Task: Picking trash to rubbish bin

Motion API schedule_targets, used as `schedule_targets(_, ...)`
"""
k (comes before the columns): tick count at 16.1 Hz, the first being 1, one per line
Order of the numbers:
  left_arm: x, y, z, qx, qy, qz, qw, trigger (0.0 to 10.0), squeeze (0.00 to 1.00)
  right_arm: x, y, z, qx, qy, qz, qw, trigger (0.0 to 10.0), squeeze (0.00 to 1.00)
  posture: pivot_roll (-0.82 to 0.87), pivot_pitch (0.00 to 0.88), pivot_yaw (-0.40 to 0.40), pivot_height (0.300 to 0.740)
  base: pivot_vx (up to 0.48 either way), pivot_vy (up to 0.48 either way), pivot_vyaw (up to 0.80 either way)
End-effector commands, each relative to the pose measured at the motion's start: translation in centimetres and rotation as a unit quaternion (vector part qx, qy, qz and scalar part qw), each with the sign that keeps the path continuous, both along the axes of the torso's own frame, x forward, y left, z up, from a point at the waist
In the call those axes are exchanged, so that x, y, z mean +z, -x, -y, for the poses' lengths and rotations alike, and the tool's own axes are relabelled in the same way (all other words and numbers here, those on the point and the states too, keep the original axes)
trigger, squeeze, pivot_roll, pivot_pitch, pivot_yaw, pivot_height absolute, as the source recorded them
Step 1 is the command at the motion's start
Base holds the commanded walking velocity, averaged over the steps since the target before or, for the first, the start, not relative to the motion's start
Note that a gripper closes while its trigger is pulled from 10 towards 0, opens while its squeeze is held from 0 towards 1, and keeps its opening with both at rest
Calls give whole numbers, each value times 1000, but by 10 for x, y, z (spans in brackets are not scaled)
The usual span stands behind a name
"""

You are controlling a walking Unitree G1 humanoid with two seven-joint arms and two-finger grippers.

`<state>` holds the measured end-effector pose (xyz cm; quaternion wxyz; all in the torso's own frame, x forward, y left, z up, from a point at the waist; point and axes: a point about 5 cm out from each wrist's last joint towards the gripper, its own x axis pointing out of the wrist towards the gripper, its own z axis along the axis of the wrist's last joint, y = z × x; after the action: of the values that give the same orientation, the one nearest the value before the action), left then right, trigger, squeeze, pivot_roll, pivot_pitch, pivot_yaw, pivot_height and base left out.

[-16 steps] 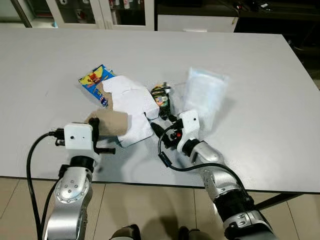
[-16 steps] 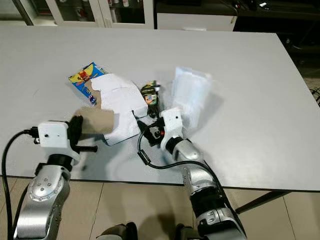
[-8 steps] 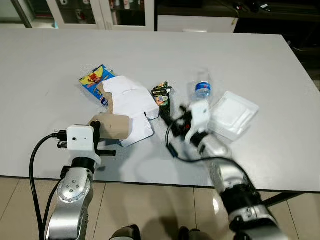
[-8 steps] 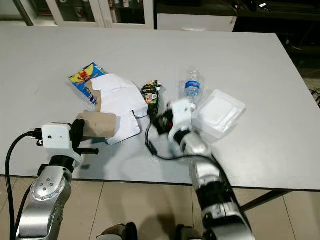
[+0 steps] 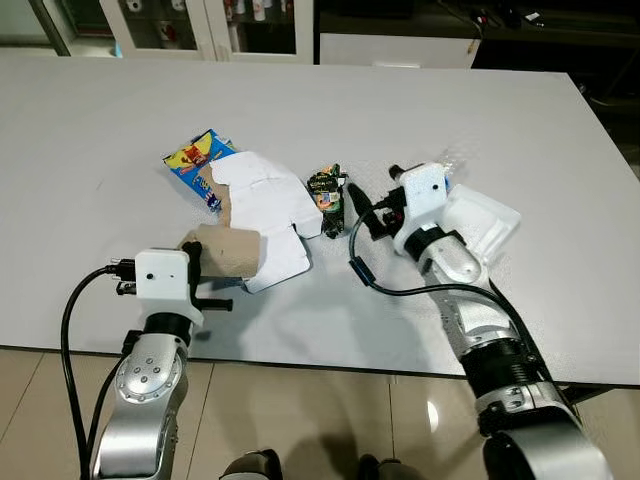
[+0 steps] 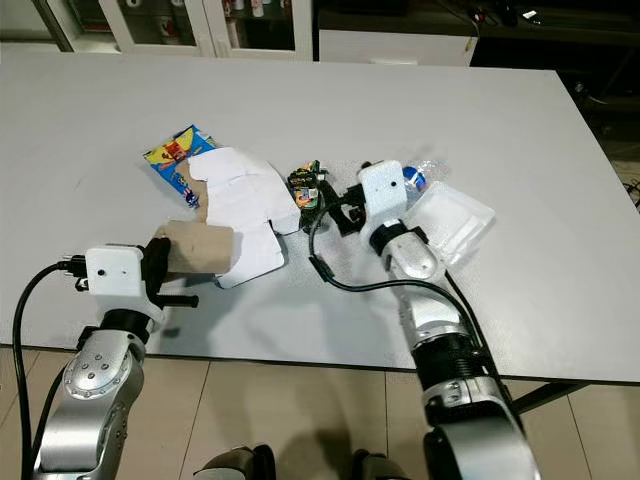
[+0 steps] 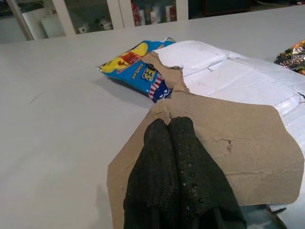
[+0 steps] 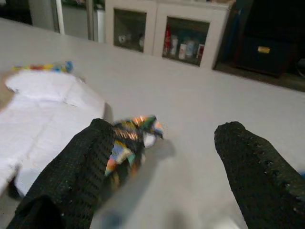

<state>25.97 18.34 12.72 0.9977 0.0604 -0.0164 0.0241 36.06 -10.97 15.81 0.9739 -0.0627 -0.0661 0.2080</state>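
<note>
Honestly nothing readable here. The blue and yellow snack bag has big lettering on it, but it's too crumpled and blurry to make out, same for the small dark wrapper.

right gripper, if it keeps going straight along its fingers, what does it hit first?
Most likely nothing on the table: the crumpled snack wrapper is off to the left of the open right gripper, clear of its fingers. Straight ahead lies bare table. Depth is unclear, but the fingers should pass to the right of the wrapper.

Grey table, glass-door cabinets behind, beige tile floor
</note>
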Motion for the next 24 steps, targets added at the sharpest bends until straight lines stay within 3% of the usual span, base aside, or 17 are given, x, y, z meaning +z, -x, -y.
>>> schedule_targets(1, -2, -1, -1, 3, 0, -3, 1000, 0, 0, -2, -3, 5, -8, 27, -11, 1000, 10000, 0, 2, 130, 16, 740, 0, 0, 0)
schedule_targets(4, -3, -1, 0, 3, 1, -5, 1000, 0, 0, -7, -9, 17, -15, 83, -35, 996, 10000, 0, -9, 131, 17, 740, 0, 0, 0)
schedule_targets(9, -5, -1, 0, 3, 3, -10, 1000, 0, 0, 2, -14, 35, -30, 120, -41, 991, 10000, 0, -14, 134, 16, 740, 0, 0, 0)
schedule_targets(11, -6, -1, 1, 2, 4, -12, 1000, 0, 0, -5, -15, 45, -42, 142, -71, 986, 10000, 0, -22, 134, 14, 740, 0, 0, 0)
schedule_targets(16, -10, -2, 3, 0, 9, -22, 1000, 0, 0, -41, -10, 54, -76, 128, -187, 971, 10000, 0, -22, 134, 14, 740, 0, 0, 0)
schedule_targets(22, -11, -2, 3, 1, 11, -25, 1000, 0, 0, -53, -6, 46, -52, 128, -222, 965, 10000, 0, -22, 133, 15, 740, 0, 0, 0)
schedule_targets(24, -11, -2, 3, 2, 11, -26, 1000, 0, 0, -48, -10, 52, -70, 109, -224, 966, 10000, 0, -22, 133, 15, 740, 0, 0, 0)
